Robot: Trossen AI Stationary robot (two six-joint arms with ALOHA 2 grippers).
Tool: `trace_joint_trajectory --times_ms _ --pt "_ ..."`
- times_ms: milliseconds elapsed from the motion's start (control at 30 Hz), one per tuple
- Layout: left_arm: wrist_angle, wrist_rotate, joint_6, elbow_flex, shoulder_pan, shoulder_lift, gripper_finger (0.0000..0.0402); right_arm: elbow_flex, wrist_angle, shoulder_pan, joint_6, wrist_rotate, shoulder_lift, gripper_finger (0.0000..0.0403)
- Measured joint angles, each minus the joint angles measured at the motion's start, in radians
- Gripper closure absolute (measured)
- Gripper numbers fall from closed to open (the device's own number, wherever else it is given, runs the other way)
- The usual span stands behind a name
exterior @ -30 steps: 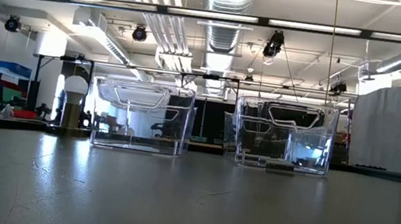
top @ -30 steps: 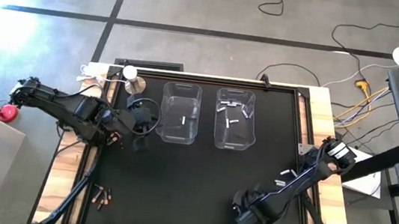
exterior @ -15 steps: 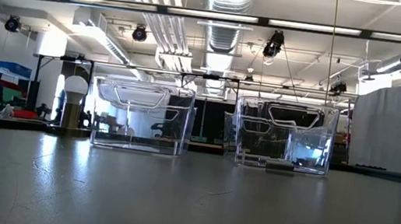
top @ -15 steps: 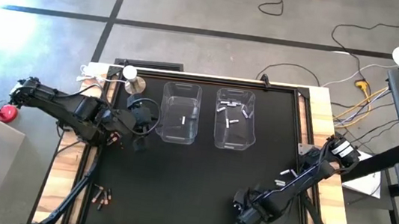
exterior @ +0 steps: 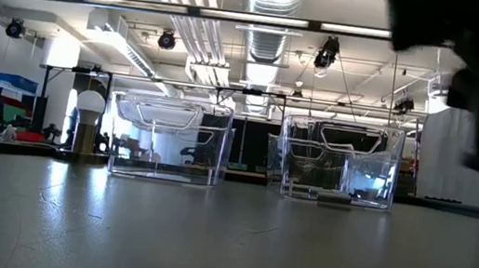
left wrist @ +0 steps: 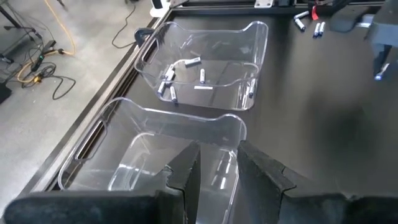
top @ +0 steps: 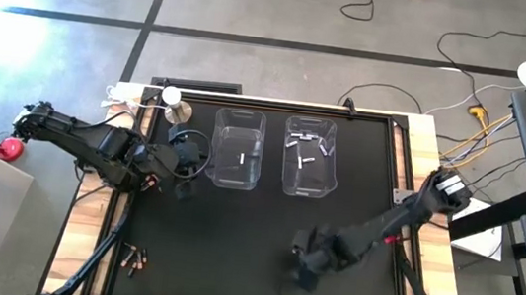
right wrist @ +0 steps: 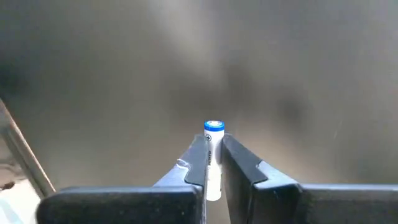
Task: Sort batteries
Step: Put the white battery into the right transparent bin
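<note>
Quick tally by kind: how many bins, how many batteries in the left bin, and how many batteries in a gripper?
Bins: 2, left bin and right bin
Bin battery, white, in left bin: 1
Held battery, white, in right gripper: 1
Total: 4

The left gripper (left wrist: 216, 163) sits beside the near clear bin (left wrist: 143, 149), its two dark fingers (left wrist: 186, 171) separated by a narrow gap with nothing visible between them. The near bin holds one white battery (left wrist: 219, 180). Beyond the near bin stands the far clear bin (left wrist: 205, 65), which contains several white batteries (left wrist: 180, 71). Further beyond the far bin, loose batteries (left wrist: 309, 23) lie on the black table (left wrist: 323, 124).
</note>
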Motion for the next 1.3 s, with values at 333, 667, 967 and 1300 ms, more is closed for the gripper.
trace_joint_trajectory --times_ms 333,667,967,1300 --pt "0.007 -0.001 -0.005 0.000 0.000 0.000 0.0315 0.287 -0.010 -0.267 -0.458 0.103 -0.042 0.0384" --pt "-0.014 -0.001 -0.038 0.000 0.000 -0.015 0.0315 0.465 -0.089 -0.541 -0.845 0.133 -0.043 0.0384" --pt "-0.099 -0.015 -0.151 0.000 0.001 -0.034 0.0315 0.411 -0.163 -0.784 -0.999 -0.037 -0.043 0.0384" --pt "-0.098 -0.116 -0.189 0.000 0.005 -0.035 0.0315 0.292 -0.197 -0.878 -1.106 -0.080 -0.044 0.0383"
